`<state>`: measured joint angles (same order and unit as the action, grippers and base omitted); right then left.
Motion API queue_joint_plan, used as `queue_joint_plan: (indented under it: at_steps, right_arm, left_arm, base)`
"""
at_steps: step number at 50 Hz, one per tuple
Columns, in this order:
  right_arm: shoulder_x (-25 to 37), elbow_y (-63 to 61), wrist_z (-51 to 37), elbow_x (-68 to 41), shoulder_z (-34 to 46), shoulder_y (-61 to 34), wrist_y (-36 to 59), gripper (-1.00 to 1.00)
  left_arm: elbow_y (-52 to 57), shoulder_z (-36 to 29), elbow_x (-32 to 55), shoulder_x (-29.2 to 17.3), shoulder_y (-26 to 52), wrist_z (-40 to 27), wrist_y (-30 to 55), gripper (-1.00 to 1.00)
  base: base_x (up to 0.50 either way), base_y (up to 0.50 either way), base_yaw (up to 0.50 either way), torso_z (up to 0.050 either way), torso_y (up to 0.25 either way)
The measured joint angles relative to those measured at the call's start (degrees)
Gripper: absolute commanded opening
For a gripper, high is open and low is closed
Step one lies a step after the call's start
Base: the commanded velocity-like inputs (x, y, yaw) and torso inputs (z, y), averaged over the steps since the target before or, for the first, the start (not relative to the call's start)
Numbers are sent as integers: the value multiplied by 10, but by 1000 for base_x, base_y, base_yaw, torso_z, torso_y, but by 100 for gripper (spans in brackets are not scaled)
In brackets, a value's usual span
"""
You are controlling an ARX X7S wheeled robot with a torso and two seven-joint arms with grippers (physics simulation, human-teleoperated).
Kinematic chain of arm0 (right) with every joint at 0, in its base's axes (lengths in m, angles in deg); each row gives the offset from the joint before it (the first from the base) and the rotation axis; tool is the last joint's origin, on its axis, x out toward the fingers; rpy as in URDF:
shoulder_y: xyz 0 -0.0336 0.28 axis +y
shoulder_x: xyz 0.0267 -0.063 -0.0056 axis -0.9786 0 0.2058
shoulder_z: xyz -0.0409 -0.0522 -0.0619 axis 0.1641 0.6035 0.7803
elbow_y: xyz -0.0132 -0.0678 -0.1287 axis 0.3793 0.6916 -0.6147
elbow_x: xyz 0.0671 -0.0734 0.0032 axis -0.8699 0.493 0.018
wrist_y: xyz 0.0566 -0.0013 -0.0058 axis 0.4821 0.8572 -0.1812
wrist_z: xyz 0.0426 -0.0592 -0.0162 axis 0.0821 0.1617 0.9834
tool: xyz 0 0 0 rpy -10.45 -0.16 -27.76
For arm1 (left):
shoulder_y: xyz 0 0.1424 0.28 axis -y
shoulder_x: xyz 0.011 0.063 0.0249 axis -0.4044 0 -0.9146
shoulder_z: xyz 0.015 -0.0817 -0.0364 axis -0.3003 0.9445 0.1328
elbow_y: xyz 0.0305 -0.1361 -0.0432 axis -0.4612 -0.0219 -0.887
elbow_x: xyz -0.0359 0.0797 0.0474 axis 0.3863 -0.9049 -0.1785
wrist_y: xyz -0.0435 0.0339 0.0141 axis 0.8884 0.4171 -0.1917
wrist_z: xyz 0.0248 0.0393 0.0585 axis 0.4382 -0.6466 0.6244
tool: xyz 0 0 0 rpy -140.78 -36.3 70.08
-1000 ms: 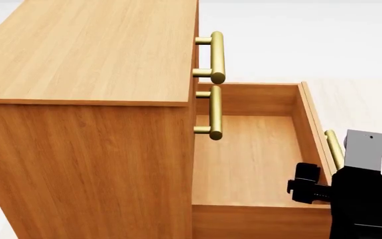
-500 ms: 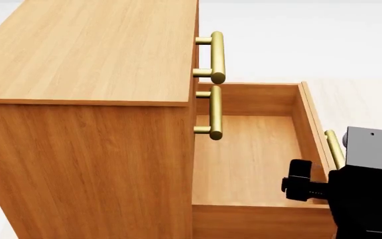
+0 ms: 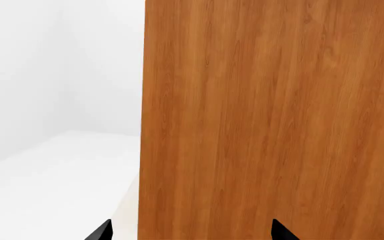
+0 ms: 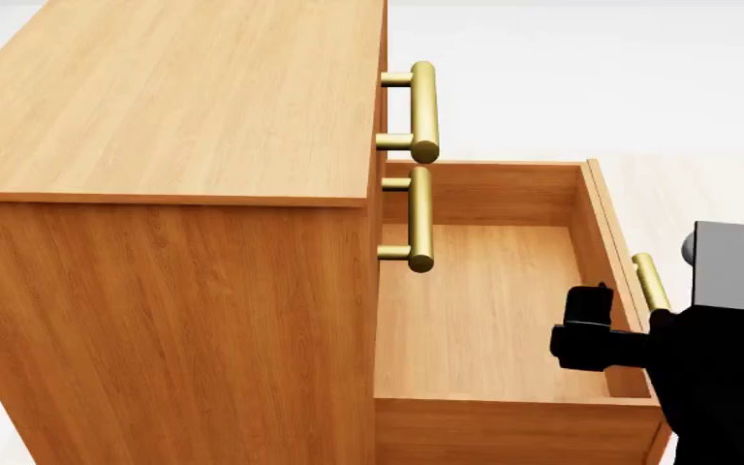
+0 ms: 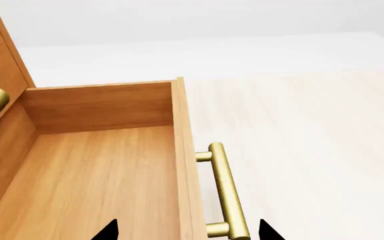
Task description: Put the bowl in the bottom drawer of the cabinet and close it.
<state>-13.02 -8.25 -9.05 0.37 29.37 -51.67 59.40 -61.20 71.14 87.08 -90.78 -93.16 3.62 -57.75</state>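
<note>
- Over the last second the right arm's black gripper [image 4: 588, 341] had lifted a little and drifted rightward in the head view, from low over the drawer's near front corner to up beside its front panel; the cabinet and drawer had not shifted.
- The tall orange-brown wood-grain cabinet [image 4: 166, 242] filled the left of the head view, its two upper brass bar handles [image 4: 421, 111] stacked along its front edge.
- The bottom drawer [image 4: 482, 310], a shallow orange-brown wooden box, stood pulled well out, its floor bare wood in both the head and right wrist views.
- Its brass cylindrical bar handle [image 5: 227, 192] ran along the outside of the front panel; in the right wrist view the two black fingertips [image 5: 106, 231] sat spread either side of that panel and handle, nothing between them but the drawer front, touching nothing that could be seen.
- The left gripper [image 3: 188, 231] showed only two dark fingertip points, set apart, facing the cabinet's plain wooden side at close range, with nothing held.
- The speckled bowl did not appear in any view, so where it was could not be told.
- Pale floor [image 5: 299, 130] lay beyond the drawer.
</note>
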Motion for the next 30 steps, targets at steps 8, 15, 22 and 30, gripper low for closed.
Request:
queue_joint_plan:
  at_steps: [8,15,22,30]
  right_arm:
    - [10,-54,-18,-6,-19,7,13,100]
    - [20,-97,-33,-7,-36,14,16,100]
    - [30,-130,-49,-4,-52,22,17,100]
    - [39,-153,-70,4,-73,29,13,100]
  left_arm:
    - [-3,-3,8,-4,0,8,-13,100]
    - [2,-7,15,-10,-3,14,-17,100]
    - [5,-10,17,-13,-5,16,-21,100]
    - [-3,-12,18,-12,-3,18,-29,100]
  base:
    - [0,0,0,0,0]
    - [0,0,0,0,0]
    - [0,0,0,0,0]
    - [0,0,0,0,0]
